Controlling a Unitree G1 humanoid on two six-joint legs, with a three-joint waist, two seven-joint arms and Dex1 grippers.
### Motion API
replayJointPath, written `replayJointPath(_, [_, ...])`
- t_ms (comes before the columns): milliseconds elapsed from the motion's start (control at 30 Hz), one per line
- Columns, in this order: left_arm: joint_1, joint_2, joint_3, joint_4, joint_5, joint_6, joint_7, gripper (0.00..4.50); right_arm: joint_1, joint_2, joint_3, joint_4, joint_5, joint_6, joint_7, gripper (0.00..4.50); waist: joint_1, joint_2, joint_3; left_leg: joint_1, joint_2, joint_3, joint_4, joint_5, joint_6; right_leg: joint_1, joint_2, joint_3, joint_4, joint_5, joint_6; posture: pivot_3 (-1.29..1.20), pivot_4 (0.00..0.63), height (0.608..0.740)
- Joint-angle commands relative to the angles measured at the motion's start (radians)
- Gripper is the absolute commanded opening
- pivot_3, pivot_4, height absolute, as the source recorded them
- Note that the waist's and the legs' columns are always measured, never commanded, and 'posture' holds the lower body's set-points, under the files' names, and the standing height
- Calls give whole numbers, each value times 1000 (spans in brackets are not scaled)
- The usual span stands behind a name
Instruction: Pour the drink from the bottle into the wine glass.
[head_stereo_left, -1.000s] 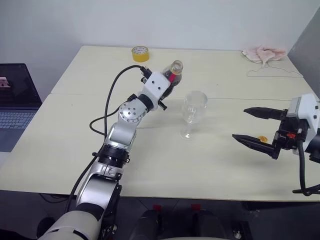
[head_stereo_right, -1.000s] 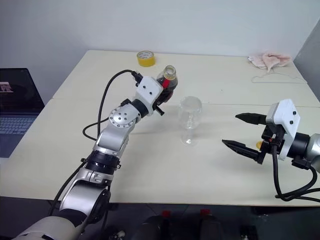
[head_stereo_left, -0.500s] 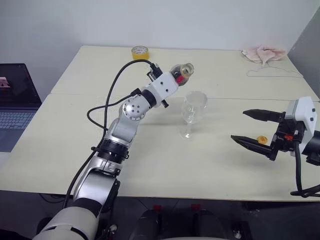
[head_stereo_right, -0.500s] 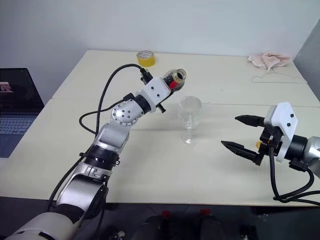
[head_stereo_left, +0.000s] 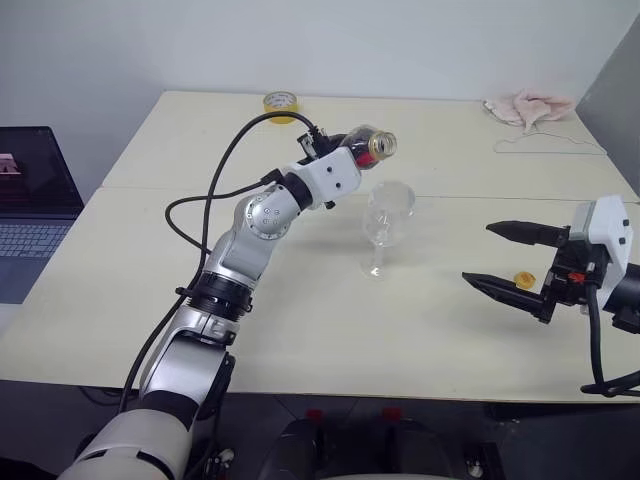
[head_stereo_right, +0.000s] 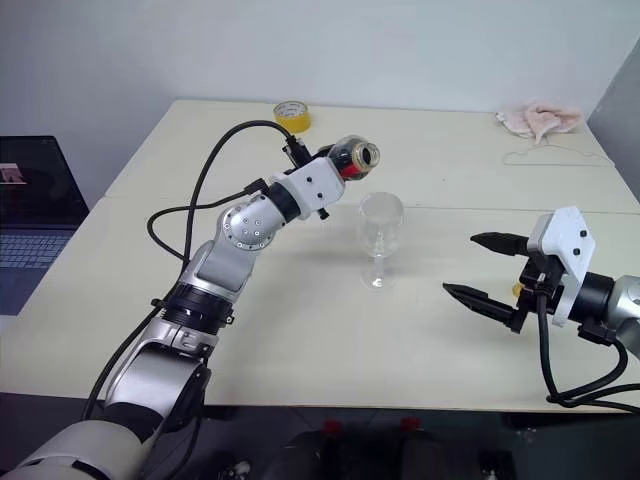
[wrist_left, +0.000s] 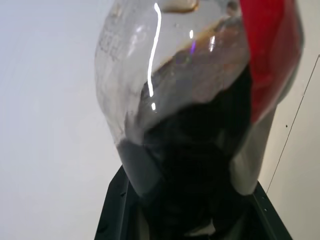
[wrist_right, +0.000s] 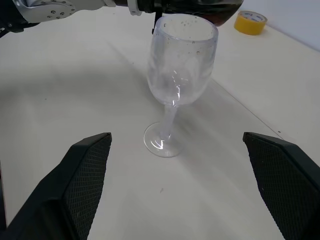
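Wine glass (head_stereo_left: 387, 226): clear, stemmed, upright on the cream table (head_stereo_left: 300, 320), bowl empty; taken as landmark. Bottle (head_stereo_left: 366, 148): clear plastic, red label strip, tipped almost level above and just to the left-rear of the glass rim, open mouth facing toward the glass. Drink (wrist_left: 200, 145): dark, nearly black, pooled low in the tilted bottle body. Left gripper (head_stereo_right: 332, 166): pinching the bottle, raised off the table beside the glass. Right gripper (head_stereo_left: 512, 258): fingers spread wide, hovering well to the right of the glass, holding nothing. Yellow cap (head_stereo_left: 523, 279): on the table right of the glass, between the right gripper's fingers. Yellow tape roll (head_stereo_left: 280, 102): far behind the glass. Pink cloth (head_stereo_left: 528, 106): far right-rear corner. Laptop (head_stereo_left: 30, 210): well left of the glass, off the table.
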Motion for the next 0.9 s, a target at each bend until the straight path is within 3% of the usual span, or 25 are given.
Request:
replayJointPath(33, [-32, 17, 6, -19, 18, -41, 26, 940, 3, 0, -38, -22, 5, -17, -4, 4500, 0, 0, 0, 0, 0, 0, 0, 0, 0, 0, 0, 0, 1, 0, 0, 0, 150, 740])
replayJointPath(900, [-78, 86, -12, 57, 140, -139, 84, 940, 9, 0, -38, -19, -1, -28, -13, 4500, 0, 0, 0, 0, 0, 1, 1, 0, 0, -4, 0, 2, 7, 0, 0, 0, 150, 740])
